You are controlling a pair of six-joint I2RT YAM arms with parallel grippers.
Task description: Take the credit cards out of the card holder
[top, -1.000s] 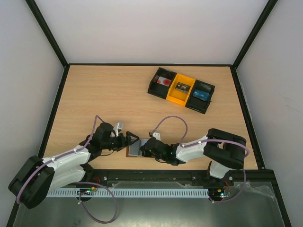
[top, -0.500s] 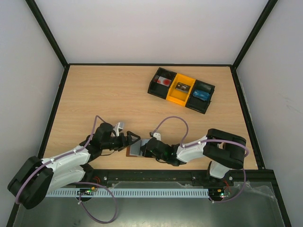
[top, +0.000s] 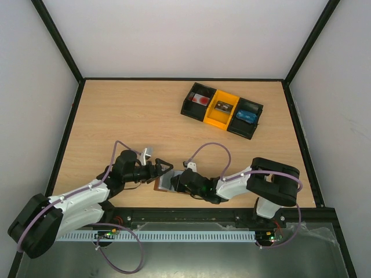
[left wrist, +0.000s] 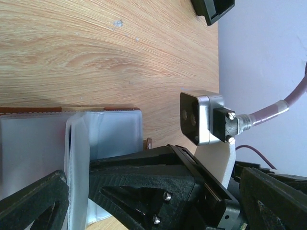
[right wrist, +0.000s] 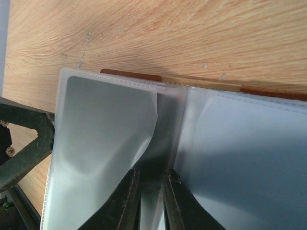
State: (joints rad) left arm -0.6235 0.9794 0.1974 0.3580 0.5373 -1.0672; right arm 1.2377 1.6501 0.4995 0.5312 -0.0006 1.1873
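Near table [top: 116, 116] edge, R claw [right wrist: 152, 177] rests in open card holder [right wrist: 235, 139].

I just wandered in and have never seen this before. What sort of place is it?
Probably a robotics lab test cell: a left arm and a right arm at a wooden table, boxed in by plain white walls, with a card holder and a tray of bins as props.

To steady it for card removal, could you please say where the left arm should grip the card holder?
Probably the card holder by its outer edge nearest the left claw, coming from the left: it lies open and flat, and the right claw rests against its middle leaf.
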